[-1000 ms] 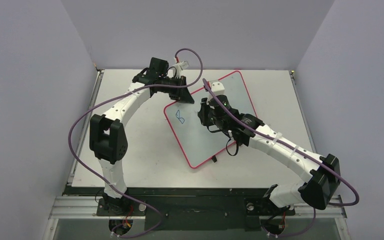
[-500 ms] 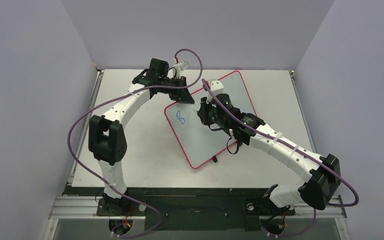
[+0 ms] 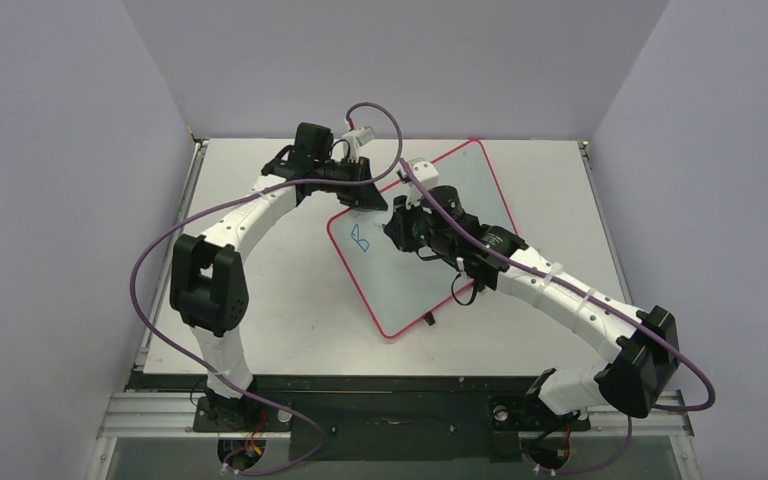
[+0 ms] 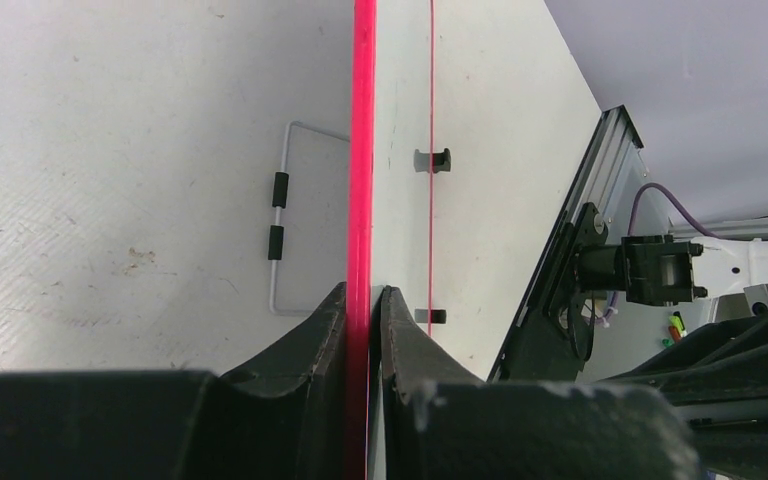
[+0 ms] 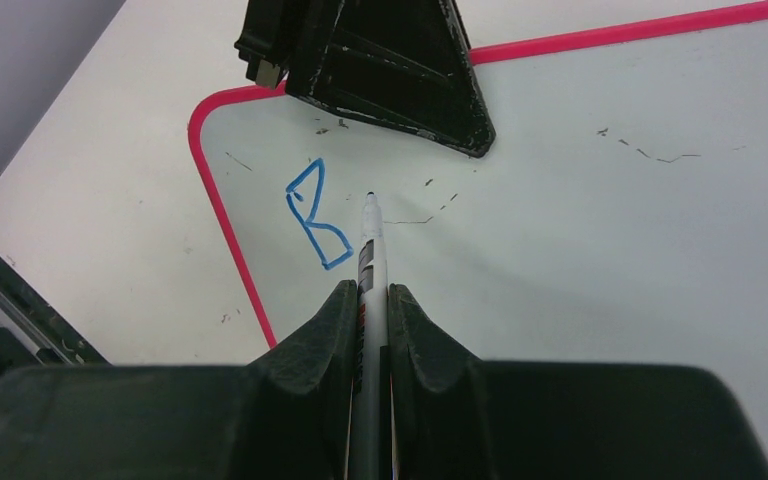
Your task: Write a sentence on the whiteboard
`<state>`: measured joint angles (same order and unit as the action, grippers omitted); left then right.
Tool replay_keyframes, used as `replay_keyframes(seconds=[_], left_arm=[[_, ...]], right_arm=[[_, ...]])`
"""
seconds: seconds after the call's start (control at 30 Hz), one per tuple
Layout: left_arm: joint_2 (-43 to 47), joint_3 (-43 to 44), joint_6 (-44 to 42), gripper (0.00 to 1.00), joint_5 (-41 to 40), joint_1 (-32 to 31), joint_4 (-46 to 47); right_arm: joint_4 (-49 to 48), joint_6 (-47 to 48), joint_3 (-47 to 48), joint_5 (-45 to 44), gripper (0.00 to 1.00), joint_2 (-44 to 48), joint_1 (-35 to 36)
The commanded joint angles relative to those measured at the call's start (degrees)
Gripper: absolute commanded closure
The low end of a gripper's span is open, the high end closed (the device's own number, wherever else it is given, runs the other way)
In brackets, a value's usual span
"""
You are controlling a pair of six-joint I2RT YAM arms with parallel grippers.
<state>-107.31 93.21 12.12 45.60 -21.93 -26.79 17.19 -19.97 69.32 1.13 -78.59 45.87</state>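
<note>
The whiteboard [image 3: 405, 290] lies tilted on the table, white with a red-pink rim [image 4: 363, 150]. Of the sentence, only a blue letter "B" [image 3: 361, 237] [image 5: 316, 215] shows, near the board's left corner. My left gripper [image 3: 358, 190] [image 4: 364, 290] is shut on the board's rim at the far-left edge; it also appears as a black wedge [image 5: 390, 70] in the right wrist view. My right gripper [image 3: 400, 225] [image 5: 368, 288] is shut on a white marker [image 5: 371, 250]. The marker's tip sits just right of the "B", at the board's face.
A wire stand [image 4: 278, 220] with black sleeves lies on the table beside the board. Small black clips [image 4: 432, 160] [image 3: 428, 320] sit on the board's edge. Grey walls enclose the table [image 3: 260, 300] on three sides, and a metal rail [image 3: 390, 410] runs along the near edge.
My right gripper with the marker has shifted a little left, closer to the "B". The left arm has swung slightly left while still gripping the rim.
</note>
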Motion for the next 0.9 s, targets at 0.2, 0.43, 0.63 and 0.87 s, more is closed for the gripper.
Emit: replay_keyframes(seconds=[0.2, 0.43, 0.63, 0.87], left_arm=[[4.5, -0.4, -6.5, 1.0, -1.5, 0.8, 5.5], [4.5, -0.5, -6.7, 1.0, -1.3, 0.8, 5.6], [4.8, -0.5, -6.7, 1.0, -1.3, 0.8, 5.6], [4.8, -0.5, -6.7, 1.0, -1.4, 0.8, 5.6]], right_arm=[[-1.7, 2.0, 3.9, 0.0, 1.0, -3.3, 2.6], [-1.7, 2.0, 4.8, -1.7, 1.0, -4.4, 2.9], [-1.3, 2.1, 4.3, -4.3, 1.0, -5.0, 2.8], [-0.8, 2.0, 2.7, -5.4, 1.0, -5.4, 2.9]])
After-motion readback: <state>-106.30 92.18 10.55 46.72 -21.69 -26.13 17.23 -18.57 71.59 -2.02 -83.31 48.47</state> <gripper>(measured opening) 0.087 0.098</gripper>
